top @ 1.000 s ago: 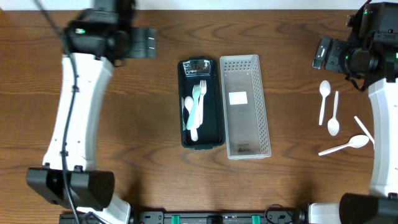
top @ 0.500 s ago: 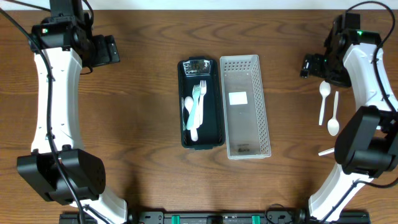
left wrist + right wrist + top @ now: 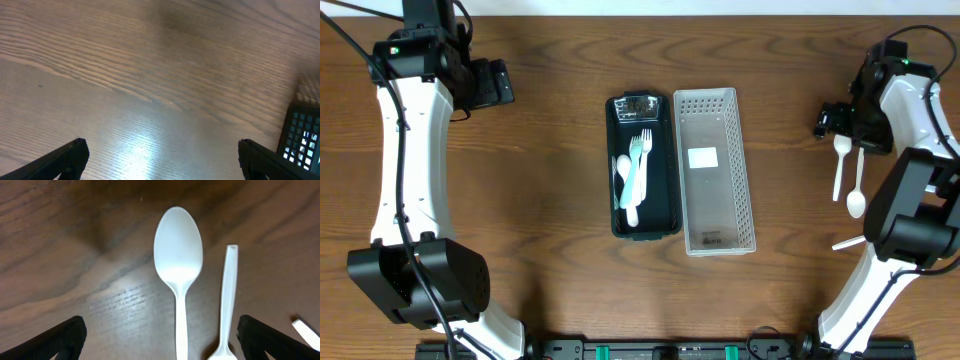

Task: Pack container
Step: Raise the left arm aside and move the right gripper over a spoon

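Note:
A dark green container (image 3: 665,200) sits mid-table and holds a pale fork and a white spoon (image 3: 632,180). A clear basket (image 3: 713,170) lies beside it on the right. White plastic spoons lie at the right: one (image 3: 840,160) (image 3: 178,260) below my right gripper, a second (image 3: 857,190) (image 3: 227,305) beside it. My right gripper (image 3: 160,340) (image 3: 840,125) is open, its fingers either side of both spoons, touching neither. My left gripper (image 3: 160,160) (image 3: 485,82) is open and empty over bare wood at the far left.
A further white spoon tip (image 3: 842,244) shows by the right arm's base. The dark green container's corner (image 3: 302,140) shows at the right edge of the left wrist view. The table's far edge runs just behind both grippers.
My right gripper has moved down and a little right, over the spoon bowl. Over the full second, the left arm swung outward; it is still over the last half second.

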Controlling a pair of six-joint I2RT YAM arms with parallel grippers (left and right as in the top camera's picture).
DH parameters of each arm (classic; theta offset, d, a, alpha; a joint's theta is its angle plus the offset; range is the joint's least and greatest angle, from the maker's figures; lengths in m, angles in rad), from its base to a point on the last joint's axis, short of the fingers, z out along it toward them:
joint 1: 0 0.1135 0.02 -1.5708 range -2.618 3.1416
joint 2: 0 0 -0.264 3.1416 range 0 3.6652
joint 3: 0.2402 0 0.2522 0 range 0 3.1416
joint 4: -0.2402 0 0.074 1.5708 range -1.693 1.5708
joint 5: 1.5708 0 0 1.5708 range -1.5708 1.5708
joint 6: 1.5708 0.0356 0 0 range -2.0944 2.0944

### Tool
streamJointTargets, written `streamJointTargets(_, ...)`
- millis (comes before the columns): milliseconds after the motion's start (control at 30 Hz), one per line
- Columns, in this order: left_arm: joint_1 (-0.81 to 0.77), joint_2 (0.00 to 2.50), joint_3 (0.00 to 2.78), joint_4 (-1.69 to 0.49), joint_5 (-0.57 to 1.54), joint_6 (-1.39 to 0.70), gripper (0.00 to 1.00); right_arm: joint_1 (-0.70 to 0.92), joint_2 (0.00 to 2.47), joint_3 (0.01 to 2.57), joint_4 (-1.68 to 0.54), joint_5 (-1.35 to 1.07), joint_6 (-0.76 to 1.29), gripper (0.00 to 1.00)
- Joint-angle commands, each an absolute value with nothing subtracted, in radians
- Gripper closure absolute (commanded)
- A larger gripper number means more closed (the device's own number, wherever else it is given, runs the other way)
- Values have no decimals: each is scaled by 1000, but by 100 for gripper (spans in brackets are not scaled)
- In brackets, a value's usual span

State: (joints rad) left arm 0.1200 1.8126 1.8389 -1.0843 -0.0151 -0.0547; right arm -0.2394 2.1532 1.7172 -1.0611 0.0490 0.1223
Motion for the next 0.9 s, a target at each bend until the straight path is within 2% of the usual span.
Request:
streamJointTargets(0,123,1826,1836,-1087,-27,-53,2,-242,2179,1707,-1048,56,107,1)
streamJointTargets(667,123,1826,1836,-1086,-27,-53,2,-242,2322,1705,-1043,-16,61,1)
streamJointTargets(733,123,1826,1836,-1086,-28,-53,2,-242,2333,1705,-1045,-27,54,4)
streamJointTargets(867,123,1826,1836,-1086,-27,-53,2,-242,2342,1705,-1053,-31,55,18)
